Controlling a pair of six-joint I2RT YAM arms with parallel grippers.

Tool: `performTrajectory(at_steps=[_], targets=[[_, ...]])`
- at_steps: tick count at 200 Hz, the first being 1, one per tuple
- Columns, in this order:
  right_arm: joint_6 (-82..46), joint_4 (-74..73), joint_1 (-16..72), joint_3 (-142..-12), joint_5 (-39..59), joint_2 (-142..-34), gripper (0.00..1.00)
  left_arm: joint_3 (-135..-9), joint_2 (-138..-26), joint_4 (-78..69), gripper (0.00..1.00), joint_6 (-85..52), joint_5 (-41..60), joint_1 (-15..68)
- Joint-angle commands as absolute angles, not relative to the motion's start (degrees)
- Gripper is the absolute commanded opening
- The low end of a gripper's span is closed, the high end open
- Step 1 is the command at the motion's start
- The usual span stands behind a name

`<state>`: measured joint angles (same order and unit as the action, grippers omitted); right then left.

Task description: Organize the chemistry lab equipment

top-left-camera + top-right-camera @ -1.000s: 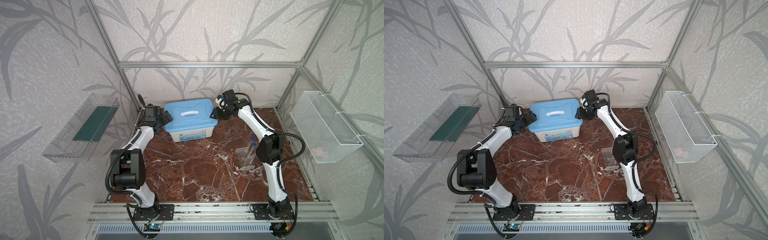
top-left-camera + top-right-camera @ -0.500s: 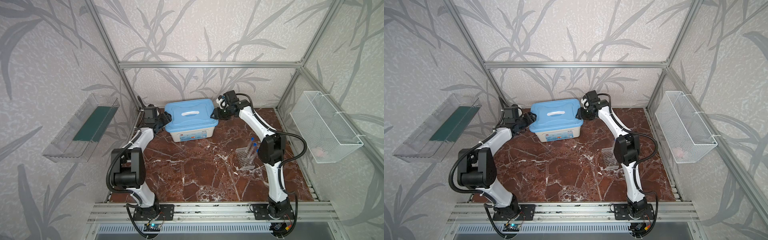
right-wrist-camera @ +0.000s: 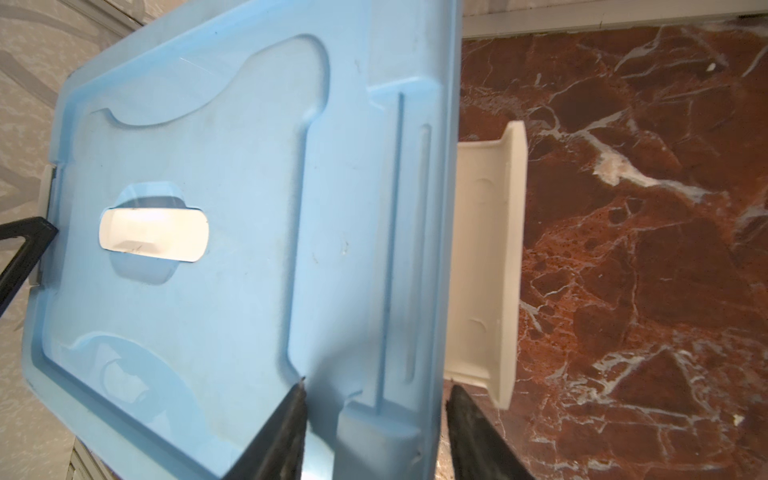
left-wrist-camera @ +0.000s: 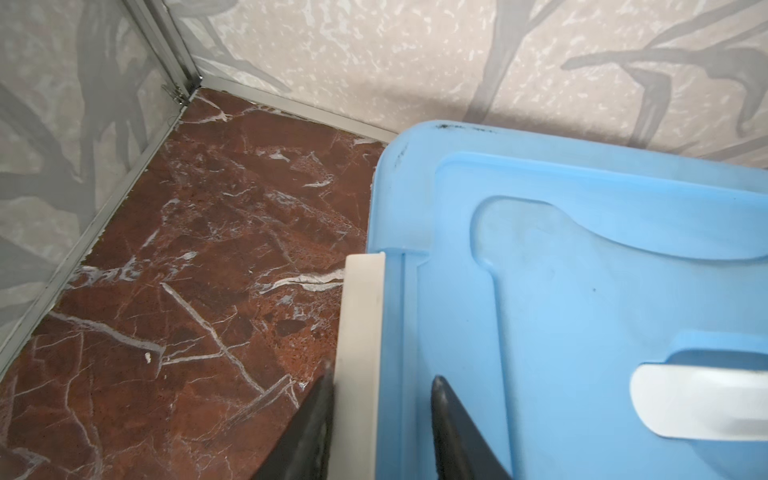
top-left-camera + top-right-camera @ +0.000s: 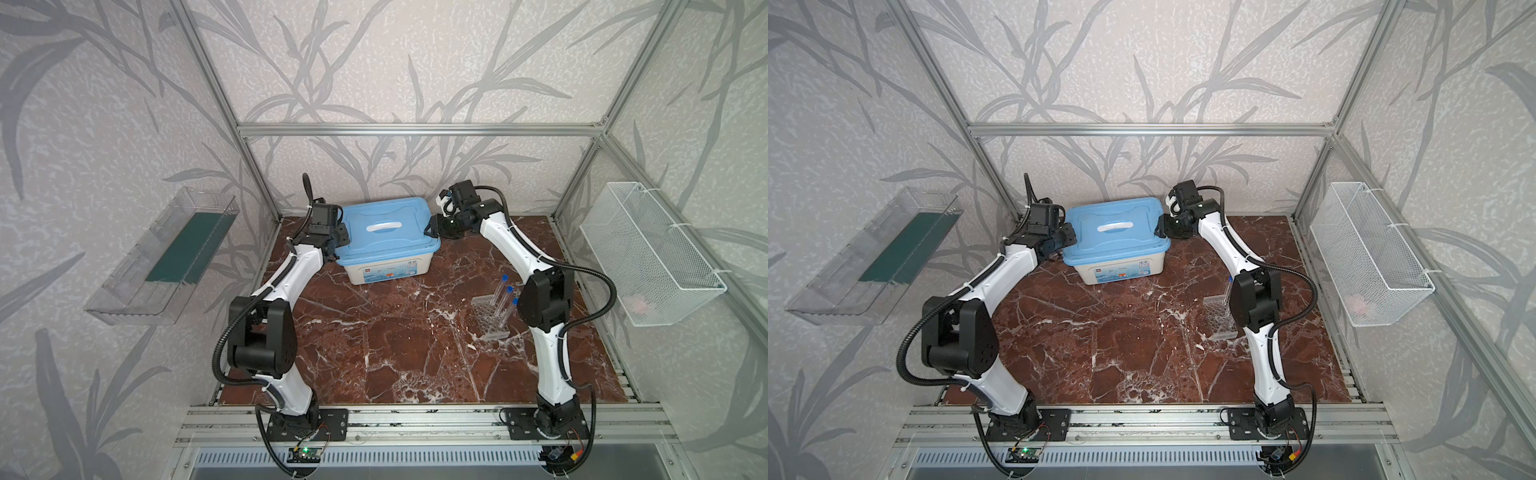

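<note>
Marble table (image 5: 1121, 353): in a top view, right arm (image 5: 1254, 303) mostly hides tubes (image 5: 1228, 289).

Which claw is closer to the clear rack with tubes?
Right. The right gripper is at the right end of the lid, with the rack toward the front on that same side; the left gripper is at the lid's left end.

both top views: high, whole scene | wrists: close, share blue lid (image 4: 582, 257)
</note>
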<state>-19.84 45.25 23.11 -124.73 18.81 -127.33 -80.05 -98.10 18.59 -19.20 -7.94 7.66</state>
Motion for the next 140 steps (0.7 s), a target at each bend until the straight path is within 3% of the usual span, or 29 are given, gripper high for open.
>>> performTrajectory(at_steps=[1, 39, 64, 140], targets=[[-19.1, 51.3, 24.3, -122.3, 17.5, -128.8, 0.53, -80.4, -101.3, 26.5, 0.37, -17.5, -6.9, 10.6], [-19.2, 51.3, 24.4, -122.4, 17.2, -128.8, 0.53, -80.2, -101.6, 26.2, 0.33, -18.8, -5.0, 11.0], [-19.4, 50.9, 24.6, -121.9, 16.9, -128.5, 0.53, -80.8, -101.6, 26.3, 0.24, -17.3, -8.1, 13.6], [-19.1, 51.8, 24.7, -125.1, 17.1, -128.1, 0.54, -83.4, -104.1, 29.0, 0.24, -20.2, -10.0, 13.8]])
